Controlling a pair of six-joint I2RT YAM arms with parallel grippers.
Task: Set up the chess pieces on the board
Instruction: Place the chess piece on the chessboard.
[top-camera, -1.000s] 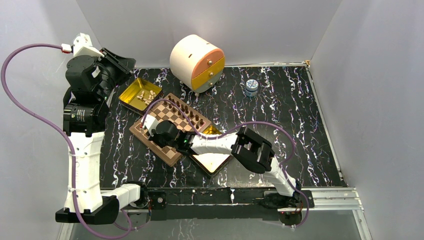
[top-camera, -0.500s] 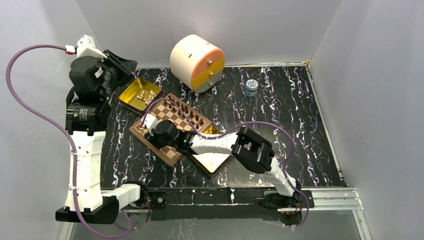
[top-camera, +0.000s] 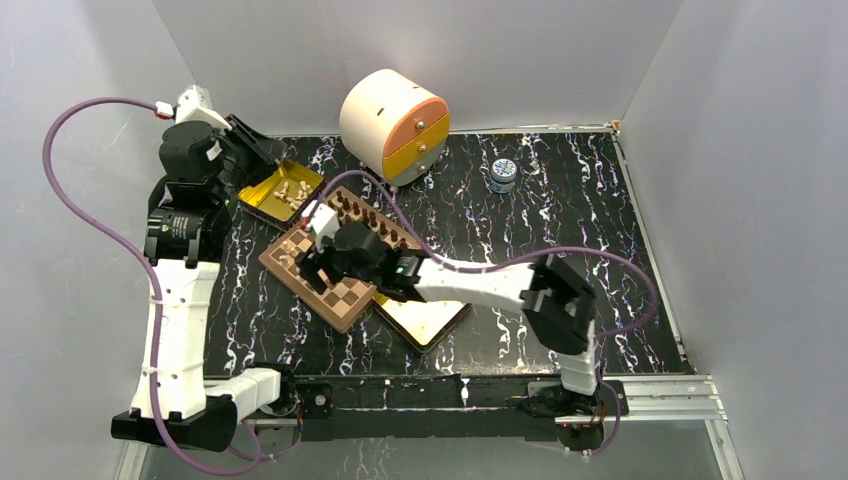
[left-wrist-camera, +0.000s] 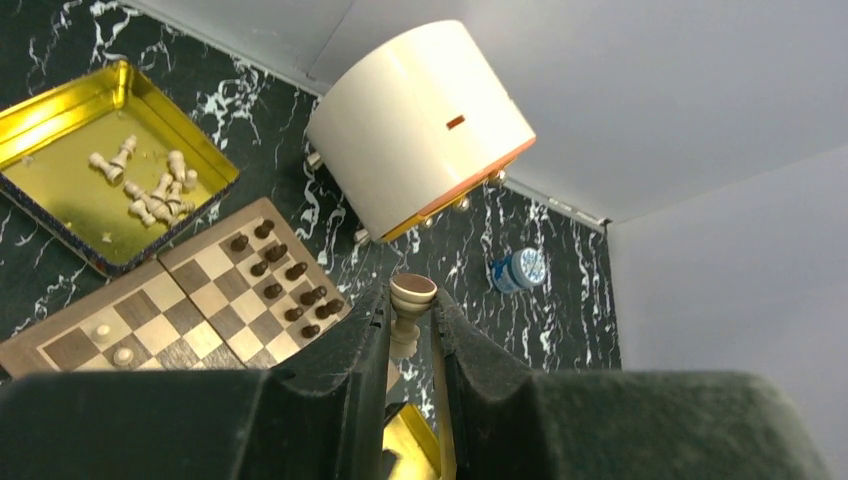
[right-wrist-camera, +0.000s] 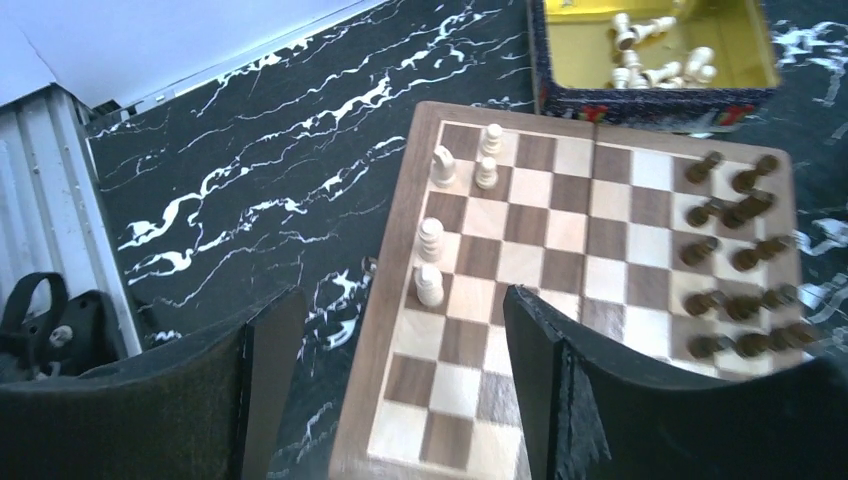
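Black, white-veined marble-pattern desk (top-camera: 560, 220) with white walls around it. Square wooden checkered chessboard (right-wrist-camera: 520, 260) lies left of centre, just beside a gold rectangular tin (left-wrist-camera: 60, 170) of loose tan pieces (left-wrist-camera: 150, 190). Dark brown pieces (right-wrist-camera: 740, 260) fill two rows along one edge. Five light tan pieces (right-wrist-camera: 430, 238) stand along the opposite edge. Left tool (left-wrist-camera: 410, 315) pinches one light tan chess piece (left-wrist-camera: 411, 292) aloft. Right tool (right-wrist-camera: 400, 330) hangs spread wide above the board.
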